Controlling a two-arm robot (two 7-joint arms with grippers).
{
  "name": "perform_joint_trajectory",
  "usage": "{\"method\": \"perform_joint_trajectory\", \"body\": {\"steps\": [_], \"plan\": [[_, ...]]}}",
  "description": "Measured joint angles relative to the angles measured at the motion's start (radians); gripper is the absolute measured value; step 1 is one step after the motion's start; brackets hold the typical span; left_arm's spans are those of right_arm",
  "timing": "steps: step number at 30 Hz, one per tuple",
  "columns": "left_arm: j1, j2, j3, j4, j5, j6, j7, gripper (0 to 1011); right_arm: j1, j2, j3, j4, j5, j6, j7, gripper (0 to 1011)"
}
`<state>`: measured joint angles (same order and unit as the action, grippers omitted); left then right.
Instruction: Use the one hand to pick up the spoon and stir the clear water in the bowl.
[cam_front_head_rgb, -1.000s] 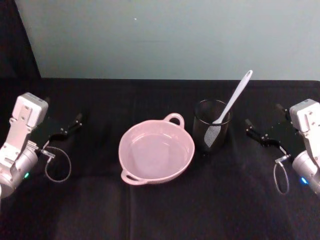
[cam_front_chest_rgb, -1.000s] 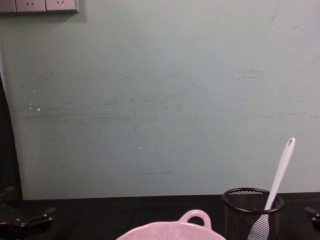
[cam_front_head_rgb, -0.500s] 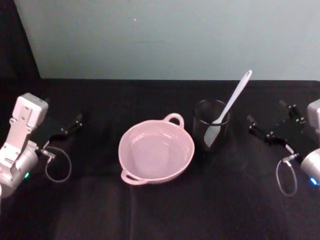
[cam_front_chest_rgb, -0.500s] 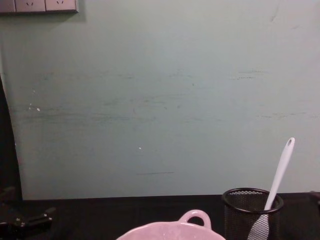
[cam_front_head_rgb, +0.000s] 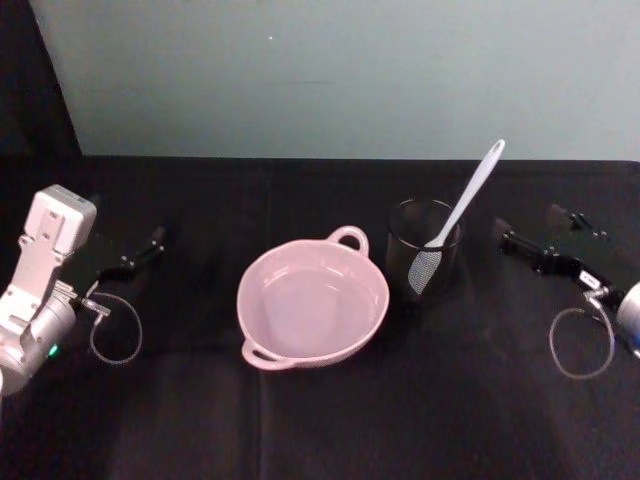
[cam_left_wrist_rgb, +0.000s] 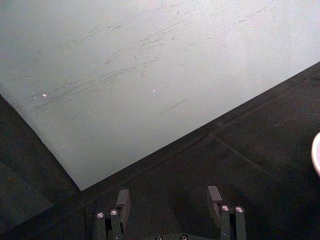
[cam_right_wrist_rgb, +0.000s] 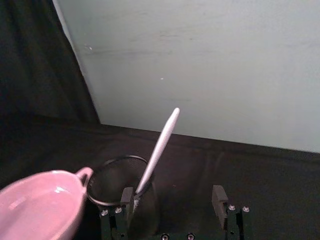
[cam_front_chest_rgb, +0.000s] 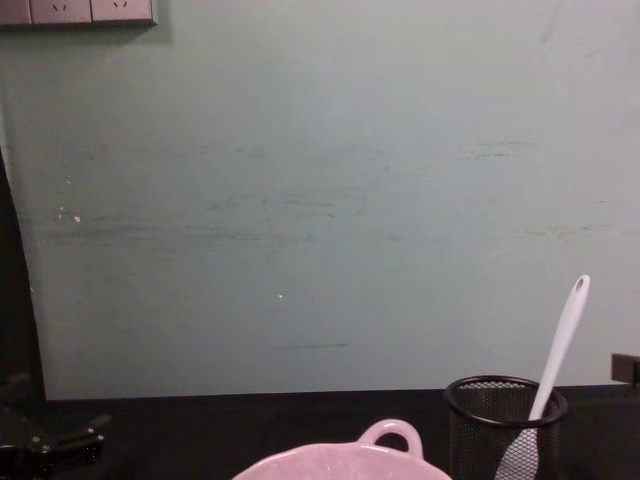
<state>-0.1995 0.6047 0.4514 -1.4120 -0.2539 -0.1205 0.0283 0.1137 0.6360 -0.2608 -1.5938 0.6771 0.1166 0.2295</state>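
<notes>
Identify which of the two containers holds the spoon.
The black wire-mesh cup, right of the pink bowl: the white spoon leans in it, blade down. The bowl has no utensil in it.

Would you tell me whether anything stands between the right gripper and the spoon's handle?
Nothing visible does. The right gripper, open, hangs to the right of the mesh cup, and the spoon leans out of it toward that side, handle free above the rim. The left gripper sits far left.
</notes>
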Motion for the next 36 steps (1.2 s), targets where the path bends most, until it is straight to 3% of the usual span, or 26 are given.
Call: {"method": "perform_joint_trajectory", "body": {"steps": [7,20,25,36], "plan": [[0.0,0.0,0.0,0.0,0.0,0.0,0.0,1011,0.057,-0.047,0.017,0.043,0.092,0.094,0.064,1003],[0.0,0.0,0.0,0.0,0.0,0.0,0.0,1011,0.156,-0.113,0.012,0.12,0.229,0.198,0.062,1003],[0.0,0.0,0.0,0.0,0.0,0.0,0.0,1011,0.189,-0.13,-0.002,0.151,0.241,0.197,0.044,1002],[0.0,0.0,0.0,0.0,0.0,0.0,0.0,1011,0.261,-0.167,-0.054,0.232,0.212,0.131,0.032,1002]]}}
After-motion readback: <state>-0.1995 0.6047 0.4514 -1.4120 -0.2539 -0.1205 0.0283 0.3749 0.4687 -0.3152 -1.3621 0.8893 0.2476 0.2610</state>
